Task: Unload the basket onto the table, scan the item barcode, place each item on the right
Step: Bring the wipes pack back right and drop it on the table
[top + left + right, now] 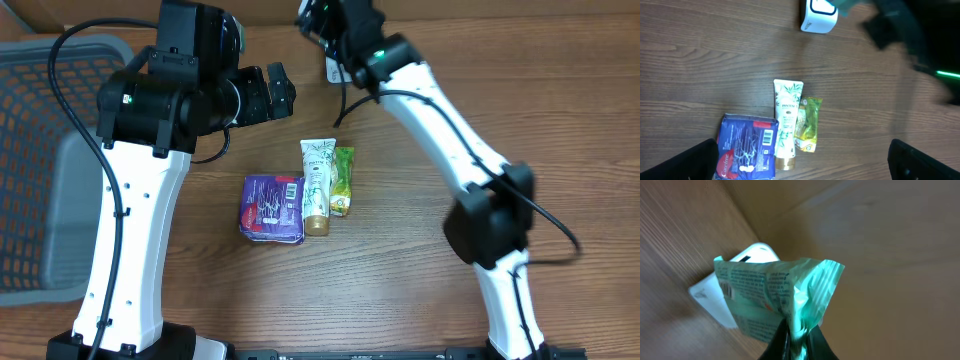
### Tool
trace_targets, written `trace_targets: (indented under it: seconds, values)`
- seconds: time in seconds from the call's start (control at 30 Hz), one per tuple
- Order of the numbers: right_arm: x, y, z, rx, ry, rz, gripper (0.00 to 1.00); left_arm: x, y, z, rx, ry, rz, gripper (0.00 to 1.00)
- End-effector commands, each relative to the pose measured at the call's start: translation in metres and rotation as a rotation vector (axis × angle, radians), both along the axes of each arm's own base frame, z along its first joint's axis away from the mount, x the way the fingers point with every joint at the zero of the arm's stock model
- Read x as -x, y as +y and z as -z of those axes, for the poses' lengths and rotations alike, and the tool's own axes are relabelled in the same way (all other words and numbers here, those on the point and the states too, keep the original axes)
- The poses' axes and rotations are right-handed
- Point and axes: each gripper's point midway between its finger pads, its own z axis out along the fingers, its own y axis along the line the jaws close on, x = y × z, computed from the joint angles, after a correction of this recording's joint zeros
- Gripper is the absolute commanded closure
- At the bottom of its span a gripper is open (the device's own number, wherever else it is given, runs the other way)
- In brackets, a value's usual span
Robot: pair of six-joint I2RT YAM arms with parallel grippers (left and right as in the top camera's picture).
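The right gripper (pixel 795 337) pinches a mint-green packet (pixel 772 292) by its crimped end, over the white scanner (pixel 707 297) near the desk's far edge; the packet (pixel 726 287) probably needs carrying away from the scanner, then releasing; the left gripper (pixel 275 92) hangs spread.

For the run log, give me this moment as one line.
right gripper: shut on teal packet | packet: near white scanner | left gripper: open, empty | step: carrying packet away from scanner
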Motion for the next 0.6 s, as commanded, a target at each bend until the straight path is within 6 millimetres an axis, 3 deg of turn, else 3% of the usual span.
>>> trace_targets:
  seconds: [0.0, 0.1, 0.2, 0.37, 0.43, 0.57]
  values:
    - [0.035, -0.034, -0.119, -0.349, -0.088, 0.130, 0.96, 0.001, 0.001, -0.001, -0.007, -0.007, 0.014, 0.00]
    - [0.060, -0.058, -0.123, -0.561, 0.029, 0.283, 0.96, 0.001, 0.001, -0.001, -0.006, -0.007, 0.013, 0.00]
    - [0.097, -0.075, -0.106, -0.743, 0.273, 0.400, 0.96, 0.001, 0.001, -0.001, -0.006, -0.007, 0.013, 0.01]
    - [0.152, -0.120, -0.055, -0.902, 0.702, 0.696, 0.96, 0.001, 0.001, -0.001, -0.007, -0.007, 0.014, 0.00]
    - [0.162, -0.140, -0.034, -0.915, 0.802, 0.795, 0.96, 0.001, 0.001, -0.001, -0.007, -0.007, 0.014, 0.01]
    - [0.164, -0.177, 0.017, -0.920, 0.878, 0.973, 0.96, 0.001, 0.001, -0.001, -0.007, -0.007, 0.014, 0.01]
